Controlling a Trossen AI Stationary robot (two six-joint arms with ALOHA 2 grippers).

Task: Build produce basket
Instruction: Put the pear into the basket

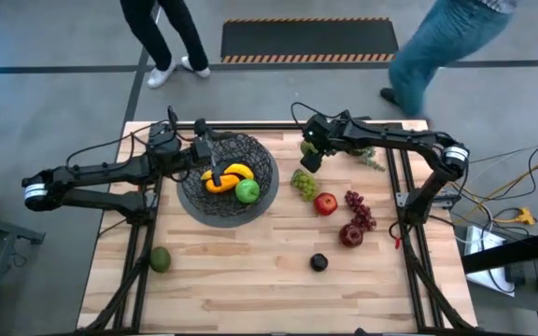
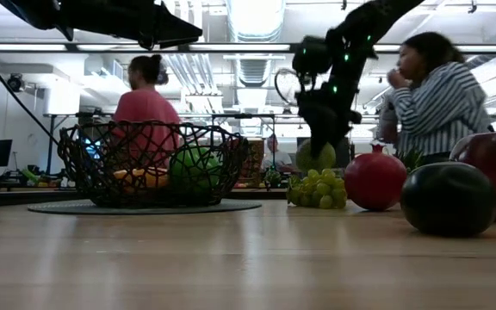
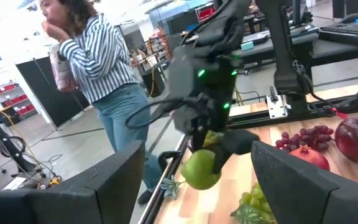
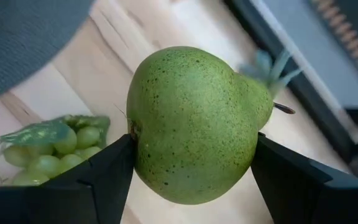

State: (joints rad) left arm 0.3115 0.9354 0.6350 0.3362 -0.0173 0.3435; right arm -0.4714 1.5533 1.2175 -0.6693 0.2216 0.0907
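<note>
I see the basket [image 1: 227, 182] on the far left part of the surface [image 1: 250, 289], with a banana [image 1: 238, 172], an orange piece [image 1: 215, 184] and a green apple [image 1: 247, 192] already inside it. My left gripper [image 1: 211, 154] hangs over the basket's far rim, jaws parted and holding nothing. To the right of the basket, out past its rim, my right gripper [image 4: 191, 155] has its jaws clamped on the two sides of a pear [image 4: 194, 121]; in the low view the pear [image 2: 315, 157] sits clear of the surface, above the green grapes [image 2: 319, 189]. Those green grapes [image 1: 304, 183] lie just right of the basket, and a red pomegranate [image 1: 325, 203] is beside them, farther from it. Beyond that come the dark red grapes [image 1: 359, 209], with a dark red apple [image 1: 350, 234] nearer the front edge than they are. A small black fruit [image 1: 318, 263] lies toward the front, right of the basket, and an avocado [image 1: 161, 259] lies in front of the basket on its left side. Behind the surface a person in a striped shirt [image 2: 437, 99] stands on the right and a person in a pink top [image 2: 147, 108] shows through the basket's mesh.
</note>
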